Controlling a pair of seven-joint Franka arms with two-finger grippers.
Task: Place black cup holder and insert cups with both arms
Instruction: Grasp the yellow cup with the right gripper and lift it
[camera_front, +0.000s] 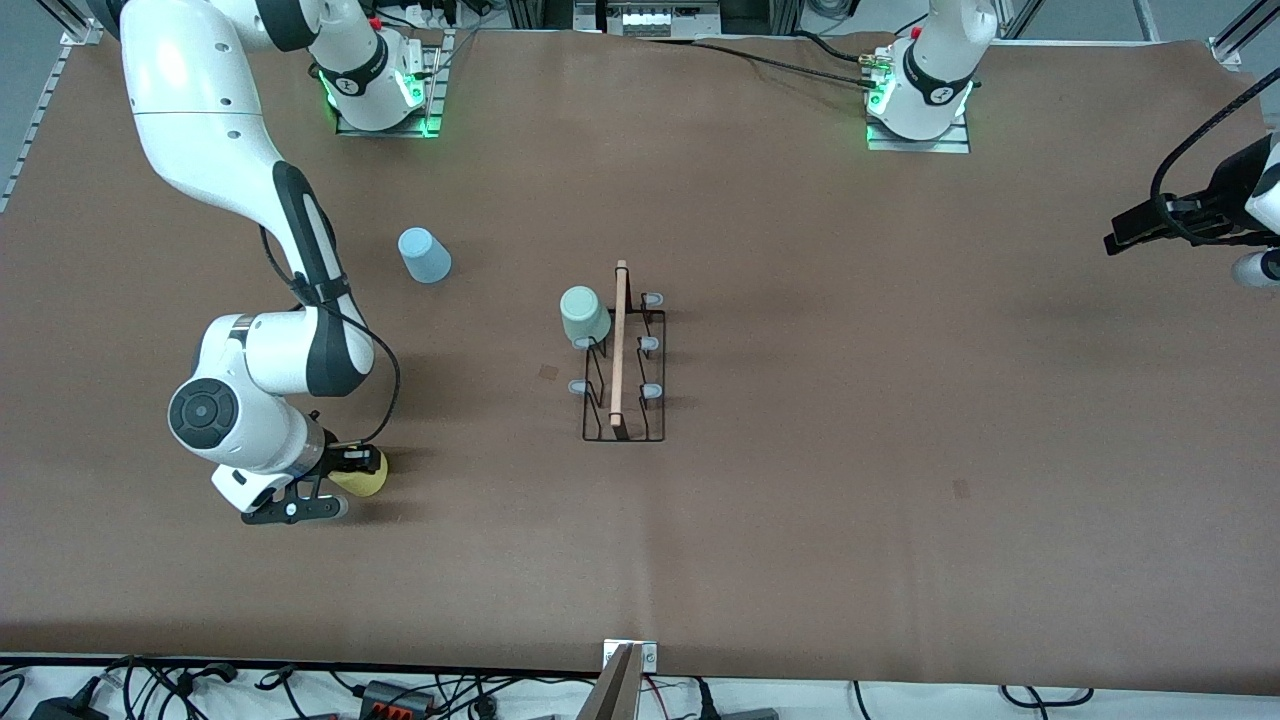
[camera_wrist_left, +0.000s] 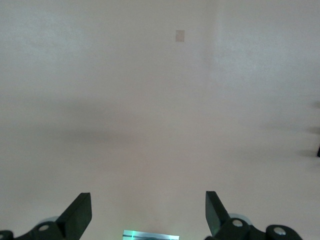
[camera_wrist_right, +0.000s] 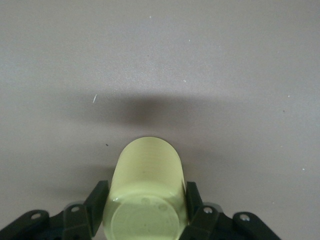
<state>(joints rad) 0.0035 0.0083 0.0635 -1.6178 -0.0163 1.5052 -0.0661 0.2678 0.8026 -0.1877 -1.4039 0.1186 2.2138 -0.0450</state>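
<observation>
Black cup holder (camera_front: 624, 372) stands mid-tabletop (camera_front: 900, 400), wooden rod (camera_front: 619, 340) along its top, pale-tipped pegs to both sides. Mint green cup (camera_front: 584, 315) sits upside down on a peg on the side toward my right arm's end. Light blue cup (camera_front: 424, 255) upside down on the tabletop, farther from the front camera than the holder, toward my right arm's end, well apart from it. My right end effector (camera_wrist_right: 148, 212) is down low near the front camera edge at my right arm's end, fingers pinching the yellow cup (camera_wrist_right: 146, 192) on both sides; cup is upside down. My left end effector (camera_wrist_left: 148, 212) waits over bare tabletop at my left arm's end, fingers spread wide, holding nothing.
</observation>
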